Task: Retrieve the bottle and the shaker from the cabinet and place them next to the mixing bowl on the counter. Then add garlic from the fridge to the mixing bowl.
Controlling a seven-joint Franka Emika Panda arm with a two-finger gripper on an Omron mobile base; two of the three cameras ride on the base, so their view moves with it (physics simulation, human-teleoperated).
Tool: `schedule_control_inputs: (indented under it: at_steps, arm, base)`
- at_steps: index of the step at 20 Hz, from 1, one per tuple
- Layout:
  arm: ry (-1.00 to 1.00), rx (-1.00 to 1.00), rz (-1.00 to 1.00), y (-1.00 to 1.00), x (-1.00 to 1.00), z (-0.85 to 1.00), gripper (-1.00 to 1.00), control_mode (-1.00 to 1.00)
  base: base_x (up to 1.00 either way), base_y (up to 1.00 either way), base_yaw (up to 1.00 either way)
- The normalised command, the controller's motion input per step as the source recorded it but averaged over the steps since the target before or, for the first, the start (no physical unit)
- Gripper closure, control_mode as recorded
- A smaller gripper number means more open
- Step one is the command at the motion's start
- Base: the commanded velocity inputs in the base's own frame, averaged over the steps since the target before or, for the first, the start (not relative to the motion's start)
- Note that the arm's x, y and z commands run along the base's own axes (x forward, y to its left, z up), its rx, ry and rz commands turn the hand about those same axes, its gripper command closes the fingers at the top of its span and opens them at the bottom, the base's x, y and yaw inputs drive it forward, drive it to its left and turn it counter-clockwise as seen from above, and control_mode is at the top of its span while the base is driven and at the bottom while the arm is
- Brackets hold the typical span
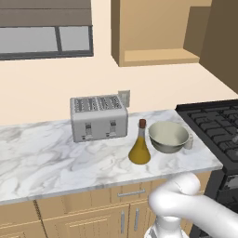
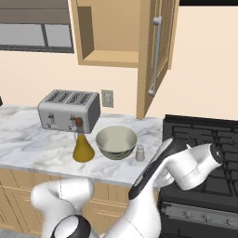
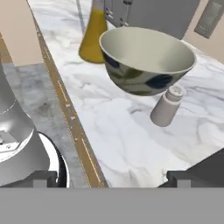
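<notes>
Gripper (image 3: 109, 177) fingers spread wide, empty; shaker (image 3: 166, 106) stands ahead of them, apart (just beside the mixing bowl (image 3: 146, 59))

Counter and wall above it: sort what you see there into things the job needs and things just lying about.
Belongs to the job:
- bottle of yellow oil, left of the bowl
- bowl
- shaker, right of the bowl
- counter
- wall cabinet, open, its shelf bare

Just there:
- toaster
- stove
- wall outlet
- window
</notes>
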Motion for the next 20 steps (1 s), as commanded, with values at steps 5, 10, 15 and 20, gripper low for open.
schedule_control_inputs:
  at_steps: [5,10,15,20]
  arm:
    - [0.0,-0.48,0.05,0.44,-0.8,0.39,-1.0,-1.0]
    - [0.04,-0.44,0.38,0.59,-0.6,0.51,-1.0,-1.0]
    - [0.02,-0.24,0.51,0.68,-0.54,0.31,-1.0,-1.0]
    - [0.08,-0.14,0.66,0.51,-0.05,0.17,-1.0,-1.0]
  base:
    - [0.0,0.0,0.0]
    - [0.0,0.0,0.0]
    - [0.0,0.0,0.0]
    - [0.0,0.0,0.0]
